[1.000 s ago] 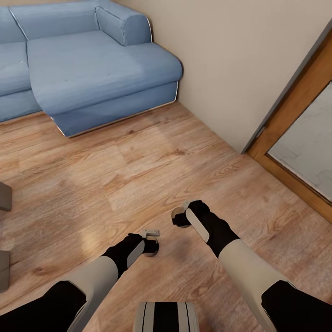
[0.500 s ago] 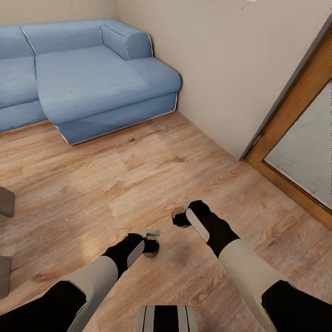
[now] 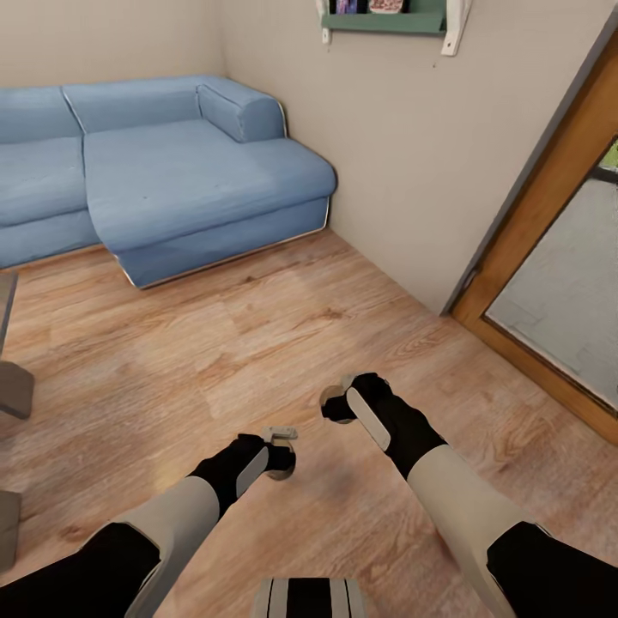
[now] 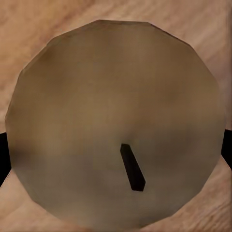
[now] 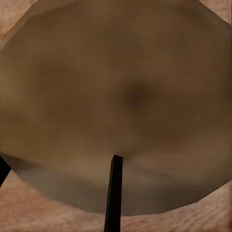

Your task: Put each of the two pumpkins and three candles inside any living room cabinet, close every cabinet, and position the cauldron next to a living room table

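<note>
Both my grippers hang low over the light wood floor in the head view, each shut on a candle. The left gripper [image 3: 281, 448] holds a stubby olive-grey candle [image 3: 284, 468] just under its pale fingers. The right gripper [image 3: 336, 403] grips another candle [image 3: 330, 398]. Seen end-on in the left wrist view, a candle [image 4: 116, 121] is a round beige top with a short dark wick, with dark fingers at both its sides. The right wrist view has a candle [image 5: 121, 96] very close, its wick dark and thin. The table [image 3: 12, 388] shows as grey slab legs at the left edge.
A blue corner sofa [image 3: 172, 189] stands against the far walls. A green wall shelf [image 3: 390, 19] hangs on the beige wall. A wood-framed glass door [image 3: 549, 283] is at the right. Open plank floor [image 3: 257, 343] lies ahead.
The head camera has tilted upward, so the sofa sits lower in the picture and the green shelf has come into view. Both arms and their candles keep the same pose.
</note>
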Tool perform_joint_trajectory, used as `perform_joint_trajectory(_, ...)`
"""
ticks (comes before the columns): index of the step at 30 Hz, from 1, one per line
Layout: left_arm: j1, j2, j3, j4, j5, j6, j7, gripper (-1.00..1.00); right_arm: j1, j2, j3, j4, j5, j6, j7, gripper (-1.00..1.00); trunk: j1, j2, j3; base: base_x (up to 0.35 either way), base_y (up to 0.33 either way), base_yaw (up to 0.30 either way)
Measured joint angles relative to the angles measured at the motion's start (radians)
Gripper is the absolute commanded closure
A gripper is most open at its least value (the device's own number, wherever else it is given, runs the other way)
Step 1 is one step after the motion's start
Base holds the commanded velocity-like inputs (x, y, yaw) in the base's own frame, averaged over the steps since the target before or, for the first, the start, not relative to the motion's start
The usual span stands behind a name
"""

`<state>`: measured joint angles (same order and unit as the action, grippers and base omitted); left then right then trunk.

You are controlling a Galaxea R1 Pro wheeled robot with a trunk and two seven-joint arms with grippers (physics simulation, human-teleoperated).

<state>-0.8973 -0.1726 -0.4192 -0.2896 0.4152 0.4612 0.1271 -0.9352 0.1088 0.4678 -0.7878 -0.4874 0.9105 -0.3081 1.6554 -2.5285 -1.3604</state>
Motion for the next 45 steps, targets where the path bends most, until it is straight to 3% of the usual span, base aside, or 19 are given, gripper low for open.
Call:
perform_joint_trajectory(7, 0.0, 0.008, 0.037, -0.002, 0.0, 0.004, -0.002, 1.0, 0.0, -0.001, 0.0, 0.0, -0.001, -0.001, 0.001, 1.0, -0.003, 0.002, 0.038, 0.0, 0.0, 0.0)
perform_joint_trajectory(19, 0.0, 0.012, 0.061, -0.008, 0.0, 0.005, -0.009, 1.0, 0.0, -0.001, -0.001, 0.0, -0.001, -0.009, -0.001, 1.0, -0.009, 0.004, 0.102, 0.0, 0.0, 0.0)
perform_joint_trajectory(28, 0.0, 0.029, 0.097, -0.008, 0.001, 0.006, -0.009, 1.0, 0.0, -0.003, -0.001, 0.009, -0.001, -0.051, 0.001, 1.0, -0.012, 0.007, 0.138, 0.0, 0.0, 0.0)
perform_joint_trajectory(36, 0.0, 0.03, 0.102, -0.008, 0.001, 0.005, -0.007, 1.0, 0.0, -0.007, 0.0, 0.061, -0.002, -0.054, 0.007, 1.0, -0.016, 0.009, 0.169, 0.0, 0.0, 0.0)
perform_joint_trajectory(40, 0.0, 0.032, 0.108, -0.003, 0.001, 0.004, -0.006, 1.0, 0.0, -0.007, -0.001, 0.145, 0.001, -0.134, 0.009, 1.0, -0.018, 0.009, 0.185, 0.0, 0.0, 0.0)
perform_joint_trajectory(45, 0.0, 0.05, 0.159, -0.004, -0.002, 0.003, -0.006, 1.0, 0.0, -0.007, -0.003, 0.163, -0.002, -0.182, 0.008, 1.0, -0.02, 0.011, 0.204, 0.0, 0.0, -0.108)
